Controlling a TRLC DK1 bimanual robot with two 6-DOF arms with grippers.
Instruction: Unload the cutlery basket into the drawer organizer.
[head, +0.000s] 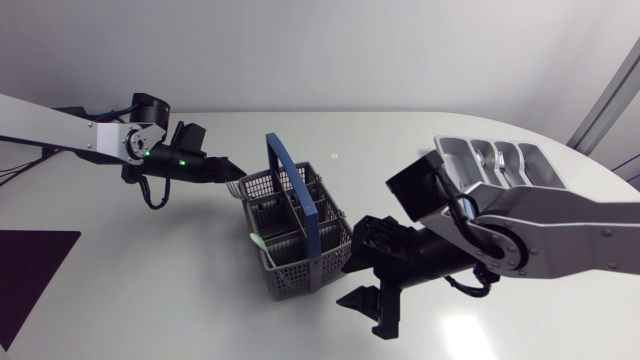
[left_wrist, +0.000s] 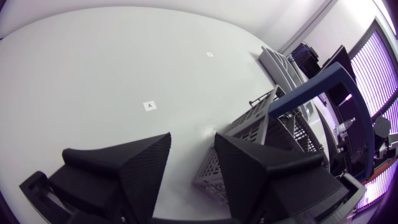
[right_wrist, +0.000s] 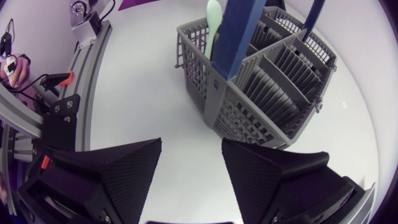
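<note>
Silver-grey links (head: 575, 212), blk joints (head: 150, 108), green LEDs (head: 147, 154) — matte blk end effectors (head: 368, 312)

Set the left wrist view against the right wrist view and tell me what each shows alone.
Only the left wrist view: the left gripper, open, and the drawer organizer beyond the basket. Only the right wrist view: the right gripper, open, and a pale green utensil standing in the basket. Both: the grey basket with its blue handle.
</note>
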